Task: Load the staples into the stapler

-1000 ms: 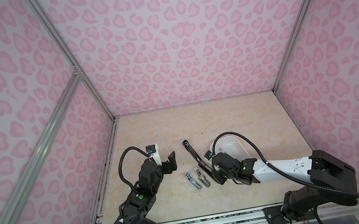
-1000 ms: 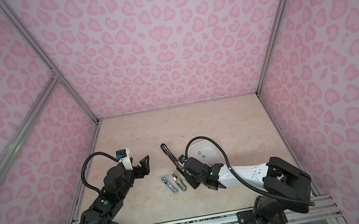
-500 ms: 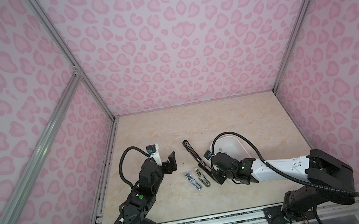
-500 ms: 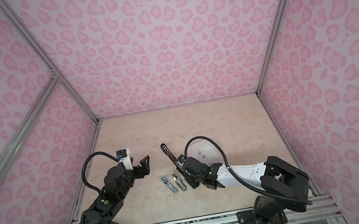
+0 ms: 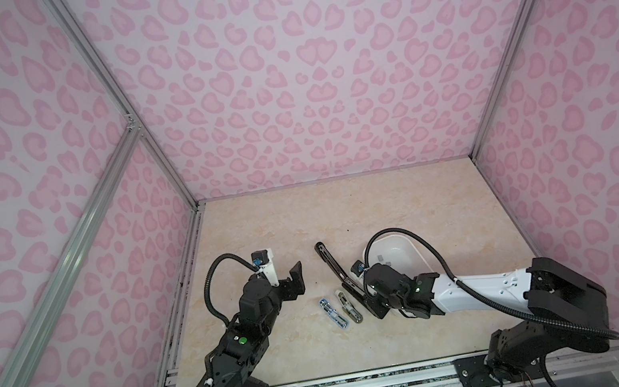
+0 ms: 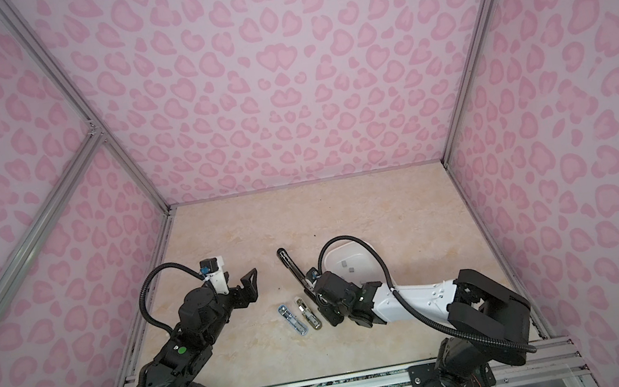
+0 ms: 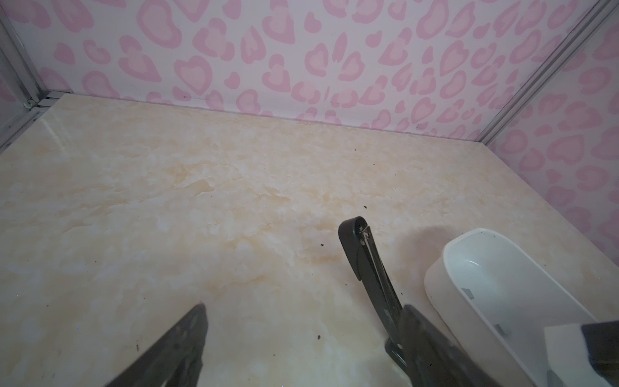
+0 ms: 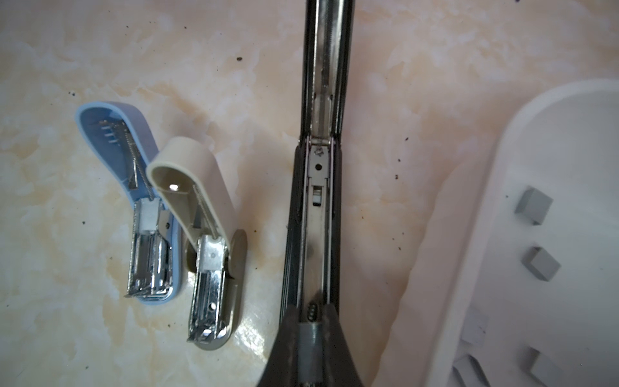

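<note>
A long black stapler (image 8: pixel 318 207) lies opened out flat on the floor, its metal channel facing up; both top views show it (image 5: pixel 335 272) (image 6: pixel 296 272). My right gripper (image 8: pixel 313 311) hangs right over the near end of that channel, shut on a grey ribbed strip of staples (image 8: pixel 310 338). More staples (image 8: pixel 534 204) lie loose in the white tray (image 8: pixel 495 187). My left gripper (image 7: pixel 303 311) is open and holds nothing, well left of the black stapler (image 7: pixel 368 264), seen in both top views (image 5: pixel 293 285) (image 6: pixel 247 290).
A small blue stapler (image 8: pixel 144 214) and a beige stapler (image 8: pixel 207 241) lie open side by side, just left of the black one (image 5: pixel 333 313) (image 5: pixel 349 307). The white tray (image 5: pixel 413 245) sits close on the right. Pink patterned walls enclose the marbled floor.
</note>
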### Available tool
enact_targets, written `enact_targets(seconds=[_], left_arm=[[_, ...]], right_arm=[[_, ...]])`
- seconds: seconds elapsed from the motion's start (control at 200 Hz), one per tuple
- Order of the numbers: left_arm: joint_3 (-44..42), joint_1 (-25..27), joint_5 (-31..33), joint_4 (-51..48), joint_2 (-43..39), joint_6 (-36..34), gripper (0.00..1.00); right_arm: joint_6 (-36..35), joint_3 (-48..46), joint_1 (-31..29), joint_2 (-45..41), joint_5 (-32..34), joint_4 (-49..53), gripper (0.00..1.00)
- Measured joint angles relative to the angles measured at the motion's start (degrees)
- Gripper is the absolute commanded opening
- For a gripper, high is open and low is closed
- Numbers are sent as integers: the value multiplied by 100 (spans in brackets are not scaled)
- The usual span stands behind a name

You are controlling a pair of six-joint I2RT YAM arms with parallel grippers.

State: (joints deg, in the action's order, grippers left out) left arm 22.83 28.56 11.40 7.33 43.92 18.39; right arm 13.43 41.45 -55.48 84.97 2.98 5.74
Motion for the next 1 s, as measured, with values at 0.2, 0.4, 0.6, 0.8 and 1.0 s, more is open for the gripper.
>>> enact_targets(seconds=[0.2, 0.4, 0.6, 0.8, 1.0], left_arm=[[0, 0, 22, 0, -20, -2, 90], [0, 0, 39, 2, 13, -2, 90], [2, 0, 39, 2, 57, 0, 90], [2, 0, 39, -2, 52, -2, 90], [2, 0, 39, 0, 52, -2, 90]], right_arm=[[109, -9, -2, -2, 0, 2, 8], [249, -118, -2, -15, 0, -74, 8], [367, -291, -2, -190, 0, -125, 8], [452, -398, -17, -326, 0, -92, 12], [503, -472, -39, -457, 2, 57, 21]])
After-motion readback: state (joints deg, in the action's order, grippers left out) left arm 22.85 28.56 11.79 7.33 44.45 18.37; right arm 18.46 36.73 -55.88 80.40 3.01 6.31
